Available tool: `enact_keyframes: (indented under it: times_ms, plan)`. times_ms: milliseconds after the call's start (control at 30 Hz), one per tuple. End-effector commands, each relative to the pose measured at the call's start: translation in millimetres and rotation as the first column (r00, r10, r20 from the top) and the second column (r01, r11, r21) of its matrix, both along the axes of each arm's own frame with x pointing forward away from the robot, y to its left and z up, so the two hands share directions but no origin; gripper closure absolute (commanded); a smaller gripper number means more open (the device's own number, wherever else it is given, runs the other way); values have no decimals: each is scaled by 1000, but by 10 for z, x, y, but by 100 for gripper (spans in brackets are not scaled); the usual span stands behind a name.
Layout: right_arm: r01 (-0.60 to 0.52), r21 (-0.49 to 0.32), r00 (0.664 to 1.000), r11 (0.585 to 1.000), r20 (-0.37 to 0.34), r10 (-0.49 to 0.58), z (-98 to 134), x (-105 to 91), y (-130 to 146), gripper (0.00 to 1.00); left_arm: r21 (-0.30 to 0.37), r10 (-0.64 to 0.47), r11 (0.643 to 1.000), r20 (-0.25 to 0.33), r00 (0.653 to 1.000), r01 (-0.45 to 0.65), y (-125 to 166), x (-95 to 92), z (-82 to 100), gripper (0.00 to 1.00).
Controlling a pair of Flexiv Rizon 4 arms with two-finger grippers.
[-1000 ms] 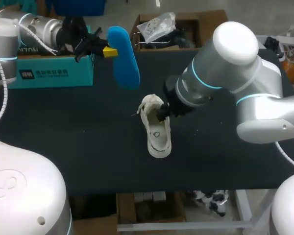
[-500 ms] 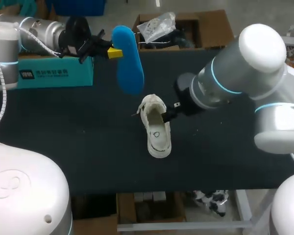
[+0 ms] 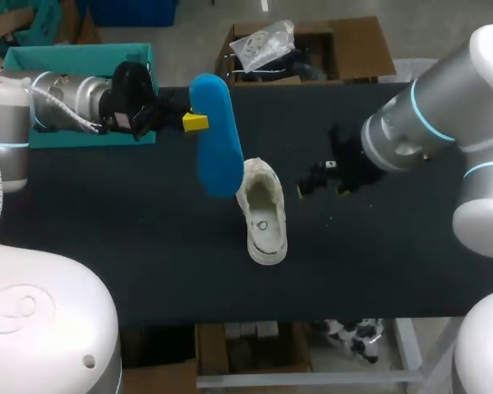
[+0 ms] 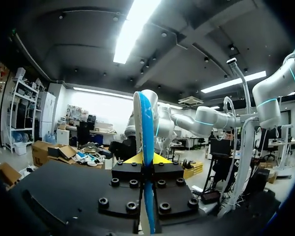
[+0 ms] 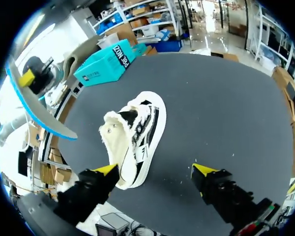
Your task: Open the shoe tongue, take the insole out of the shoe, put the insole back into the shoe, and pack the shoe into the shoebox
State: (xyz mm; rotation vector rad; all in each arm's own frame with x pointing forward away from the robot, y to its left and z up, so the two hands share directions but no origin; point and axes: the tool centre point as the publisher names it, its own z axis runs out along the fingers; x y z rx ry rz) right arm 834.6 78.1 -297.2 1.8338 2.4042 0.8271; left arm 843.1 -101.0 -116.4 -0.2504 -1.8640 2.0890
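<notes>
Status: left arm (image 3: 62, 103) reaches in level, wrist horizontal. The left gripper (image 3: 194, 123) is clamped on the insole (image 3: 218, 148), which sits edge-on between its yellow tips. The right arm (image 3: 431, 119) angles downward, and the right gripper (image 3: 323, 189) has its fingers spread wide, tips pointing down.

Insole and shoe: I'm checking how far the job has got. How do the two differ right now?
The insole is blue and flat; the shoe is cream-white and hollow. The insole hangs above the table, clamped in the left gripper; the shoe lies on the table with no gripper on it. Both are near the table's middle.
</notes>
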Motion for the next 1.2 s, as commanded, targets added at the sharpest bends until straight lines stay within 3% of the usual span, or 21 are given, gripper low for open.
enact_keyframes:
  times_ms: [33,67,733,867,900,967,1000,1033,1067,1100,1200]
  plan:
    - [69,65,997,995,-46,-66,129,-144,-160,0,33,153,988,-46,987,-152,-73,-122,7,100]
    - [58,21,998,998,-28,-58,158,-175,-142,0,37,154,988,-60,986,-152,-93,-130,-1,100]
    - [58,21,998,998,-28,-58,158,-175,-142,0,56,144,989,-299,943,-134,-213,-276,-133,100]
    - [58,21,998,998,-28,-58,158,-175,-142,0,63,134,991,-308,942,-121,-221,-285,-134,100]
    - [62,58,996,996,-70,-57,188,-176,-133,0,63,134,991,-308,942,-121,-221,-285,-134,100]
    - [187,125,963,974,-220,-157,234,-163,-129,0,63,134,991,-308,942,-121,-221,-285,-134,100]
    - [271,194,931,943,-303,-205,270,-168,-134,0,63,134,991,-308,942,-121,-221,-285,-134,100]
    - [376,269,859,887,-461,-224,289,-179,-153,0,63,134,991,-308,942,-121,-221,-285,-134,100]
    - [377,218,843,900,-484,-235,302,-227,-132,0,63,134,991,-308,942,-121,-221,-285,-134,100]
    - [358,179,863,916,-438,-252,386,-301,-75,0,63,134,991,-308,942,-121,-221,-285,-134,100]
    - [358,179,863,916,-438,-252,386,-301,-75,0,63,134,991,-308,942,-121,-221,-285,-134,100]
